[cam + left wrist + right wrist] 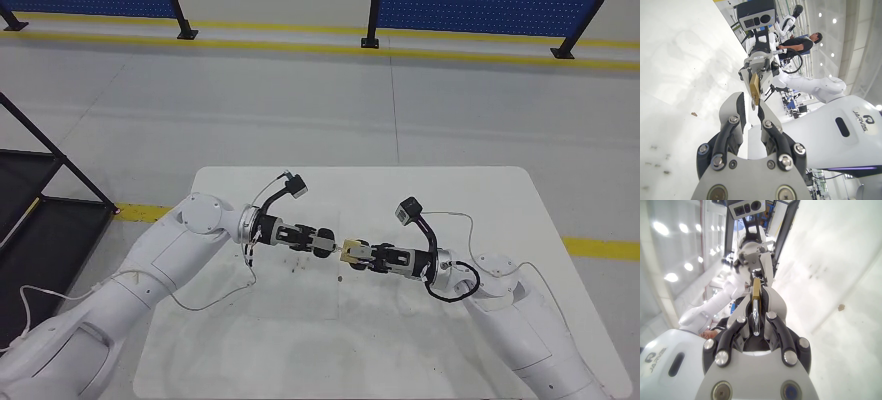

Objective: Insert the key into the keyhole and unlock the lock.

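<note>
A brass padlock (755, 87) is held off the white table (450, 200), with my right gripper (758, 292) shut on its body; its silver shackle (755, 317) points back between that gripper's fingers. A small silver key (753, 103) sticks out of the lock's lower end. My left gripper (751, 99) faces the lock end-on, open, with the key between its fingers (739, 106); I cannot tell whether a pad touches it. From above, the two grippers meet tip to tip at the lock (349, 249) over the table's middle.
A small brown crumb (694, 114) and several dark specks (297, 265) lie on the table below the grippers. A black rack (40, 200) stands off the table's left side. Blue barriers (480, 15) line the floor beyond.
</note>
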Controlling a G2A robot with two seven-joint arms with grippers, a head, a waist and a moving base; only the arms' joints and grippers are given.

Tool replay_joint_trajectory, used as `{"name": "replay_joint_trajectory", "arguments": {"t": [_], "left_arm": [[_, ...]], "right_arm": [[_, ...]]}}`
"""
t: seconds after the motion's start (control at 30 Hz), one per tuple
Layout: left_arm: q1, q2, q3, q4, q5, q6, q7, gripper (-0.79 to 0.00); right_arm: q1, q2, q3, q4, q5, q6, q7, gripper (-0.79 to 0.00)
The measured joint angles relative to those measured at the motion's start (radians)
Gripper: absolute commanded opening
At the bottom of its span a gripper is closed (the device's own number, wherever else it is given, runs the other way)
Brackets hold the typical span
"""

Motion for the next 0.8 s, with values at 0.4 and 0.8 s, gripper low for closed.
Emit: {"name": "replay_joint_trajectory", "arguments": {"t": [0.4,0.8], "left_arm": [[0.008,-0.019,-0.018,0.003,-0.006,0.029,-0.017,-0.693],[0.033,-0.027,-0.046,-0.004,0.005,0.056,-0.027,-0.674]], "right_arm": [[0.0,0.0,0.0,0.0,0.0,0.0,0.0,-0.785],[0.0,0.0,0.0,0.0,0.0,0.0,0.0,-0.785]]}}
